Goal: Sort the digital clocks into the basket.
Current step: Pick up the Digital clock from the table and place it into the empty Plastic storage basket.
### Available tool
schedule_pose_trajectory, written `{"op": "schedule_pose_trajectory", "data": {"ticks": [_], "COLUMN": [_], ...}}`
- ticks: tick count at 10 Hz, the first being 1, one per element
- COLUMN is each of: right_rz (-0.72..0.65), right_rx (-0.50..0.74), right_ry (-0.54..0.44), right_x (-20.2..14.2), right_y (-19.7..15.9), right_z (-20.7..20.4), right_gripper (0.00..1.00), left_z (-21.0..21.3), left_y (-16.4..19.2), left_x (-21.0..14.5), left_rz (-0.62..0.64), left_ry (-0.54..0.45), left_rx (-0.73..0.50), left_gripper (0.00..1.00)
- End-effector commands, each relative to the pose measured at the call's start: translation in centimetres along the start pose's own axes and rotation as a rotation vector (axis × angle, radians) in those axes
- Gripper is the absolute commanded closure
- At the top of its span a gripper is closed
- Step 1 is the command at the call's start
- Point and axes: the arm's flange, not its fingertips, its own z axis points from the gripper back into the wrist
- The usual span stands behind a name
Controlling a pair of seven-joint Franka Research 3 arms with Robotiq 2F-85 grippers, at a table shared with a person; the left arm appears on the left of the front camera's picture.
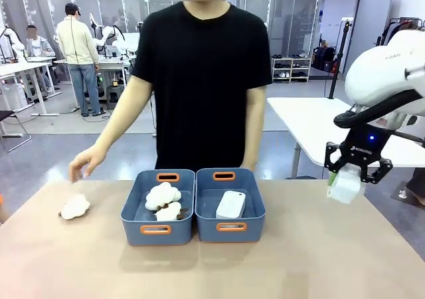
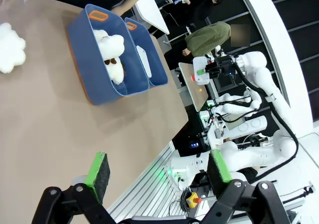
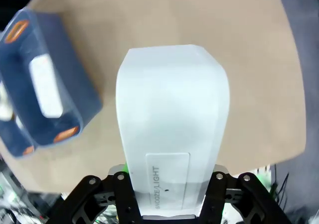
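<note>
Tan desk (image 1: pixel 319 259) in a lab with grey floor and white tables behind. Right pincer (image 1: pixel 346 179) is clamped on a clock (image 1: pixel 344 183) above the desk. Left pincer (image 2: pixel 159 176) is spread apart, holding nothing.

Right claw (image 1: pixel 350 177) pads hidden behind held clock (image 1: pixel 344 185). In the right wrist view, the basket (image 3: pixel 60 104) is cut by the left edge; the clock inside (image 3: pixel 46 86) is blurred

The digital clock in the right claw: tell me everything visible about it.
The held digital clock is a small white block of smooth plastic with rounded corners. The right claw is shut on one end of it and holds it in the air above the table's right side, apart from the right basket. The right wrist view shows a raised rectangular bar printed SNOOZE/LIGHT near the claw. Its display face is not visible.
</note>
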Motion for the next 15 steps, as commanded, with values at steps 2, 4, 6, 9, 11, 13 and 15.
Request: {"op": "schedule_pose_trajectory", "data": {"ticks": [2,4,6,9,11,13,15], "right_rz": [0.213,0.332,0.371,0.375,0.392,0.370,0.379], "right_rx": [0.087,0.054,0.003,-0.069,-0.055,-0.088,-0.092], "right_ry": [-0.029,-0.044,-0.023,-0.022,0.006,0.034,0.027], "right_x": [-1.7,-3.6,-4.4,-4.1,-3.3,-2.5,-3.1], "right_y": [8.2,16.9,22.1,26.7,27.4,27.3,26.9], "right_z": [-2.2,-2.5,-3.5,-7.9,-10.7,-13.9,-13.3], "right_gripper": [1.00,1.00,1.00,1.00,1.00,1.00,1.00], "left_z": [0.1,0.1,0.1,0.1,0.1,0.1,0.1], "left_y": [-0.4,-0.4,-0.4,-0.4,-0.4,-0.4,-0.4], "left_x": [-0.2,-0.2,-0.2,-0.2,-0.2,-0.2,-0.2], "left_rz": [0.010,0.010,0.010,0.010,0.010,0.010,0.010], "left_ry": [0.010,0.010,0.010,0.010,0.010,0.010,0.010], "left_rx": [0.005,0.005,0.005,0.005,0.005,0.005,0.005], "left_gripper": [0.00,0.00,0.00,0.00,0.00,0.00,0.00]}}
